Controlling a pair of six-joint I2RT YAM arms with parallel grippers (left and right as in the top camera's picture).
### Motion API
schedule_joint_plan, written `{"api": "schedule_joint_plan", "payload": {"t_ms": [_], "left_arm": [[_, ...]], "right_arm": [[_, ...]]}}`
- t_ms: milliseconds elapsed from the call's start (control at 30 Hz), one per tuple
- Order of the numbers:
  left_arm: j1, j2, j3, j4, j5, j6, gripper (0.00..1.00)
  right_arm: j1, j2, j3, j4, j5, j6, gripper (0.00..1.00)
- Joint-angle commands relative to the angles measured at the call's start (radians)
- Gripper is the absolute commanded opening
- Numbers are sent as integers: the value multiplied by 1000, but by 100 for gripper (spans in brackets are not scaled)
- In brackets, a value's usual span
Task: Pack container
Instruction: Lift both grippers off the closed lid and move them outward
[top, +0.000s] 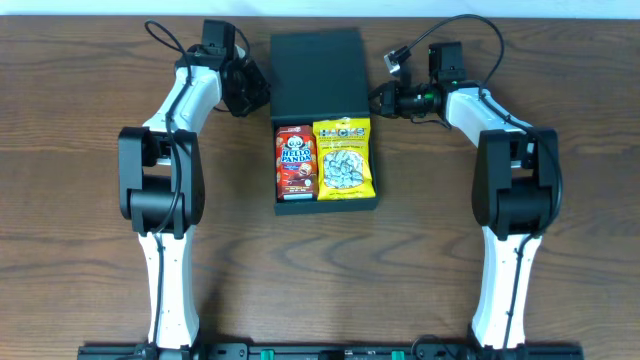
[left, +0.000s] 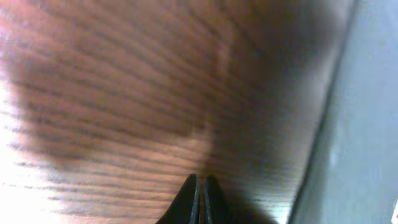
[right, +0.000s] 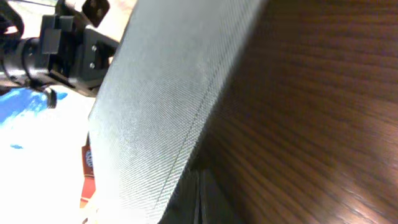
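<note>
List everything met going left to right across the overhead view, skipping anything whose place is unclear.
left arm → left gripper → Hello Panda box → yellow snack packet → right gripper → right arm

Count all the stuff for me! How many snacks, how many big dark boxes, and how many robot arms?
Dark container: 1
Snacks inside it: 2 (red Hello Panda box, yellow packet)
Robot arms: 2 (left arm, right arm)
Total: 5
</note>
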Motion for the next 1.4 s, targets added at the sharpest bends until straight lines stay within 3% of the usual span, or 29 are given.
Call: {"api": "schedule_joint_plan", "payload": {"t_ms": [0, 300, 600, 867, 1033, 1367], "left_arm": [[-9, 9, 0, 25, 89, -3, 6], [16, 9, 0, 51, 226, 106, 6], [50, 4, 1, 56, 471, 299, 6], [50, -40, 2, 39, 514, 369, 6], [50, -90, 2, -5, 510, 427, 6], [50, -202, 2, -39, 510, 512, 6]], "right_arm": [[8, 5, 2, 11, -123, -1, 1], [5, 5, 2, 19, -210, -50, 1], [-10, 5, 2, 22, -332, -84, 2], [-17, -1, 4, 49, -439, -77, 2], [-21, -8, 5, 190, -530, 35, 1], [-23, -8, 5, 631, -530, 528, 2]]}}
